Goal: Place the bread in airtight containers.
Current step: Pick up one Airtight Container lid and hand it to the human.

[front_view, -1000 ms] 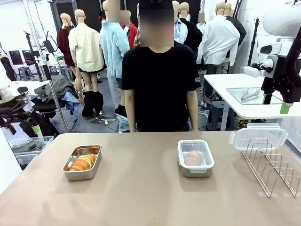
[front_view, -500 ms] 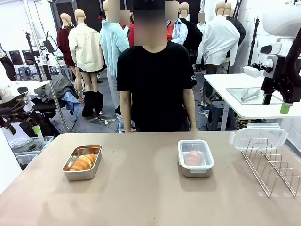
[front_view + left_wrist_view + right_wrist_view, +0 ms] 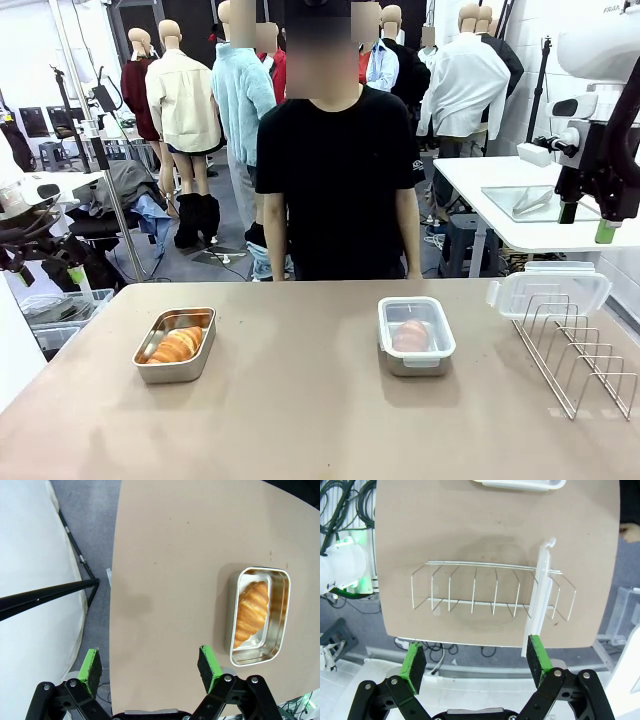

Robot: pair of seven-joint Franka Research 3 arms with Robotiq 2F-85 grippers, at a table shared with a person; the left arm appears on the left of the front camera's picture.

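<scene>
An open steel container sits on the table's left with a golden croissant lying in it. A second container at centre right has a clear lid on it, and a round pinkish bun shows through the lid. My left gripper hangs open off the table's left edge. In the left wrist view it is high above the table, with the open container and its croissant off to the right. My right gripper is raised at the far right, open and empty above the rack.
A wire rack stands on the table's right end with a clear plastic lid upright in its far slot; the rack and lid lie below my right gripper. A person stands at the far edge, arms down.
The person has shifted slightly behind the table. Both arms and everything on the table stay where they were.
</scene>
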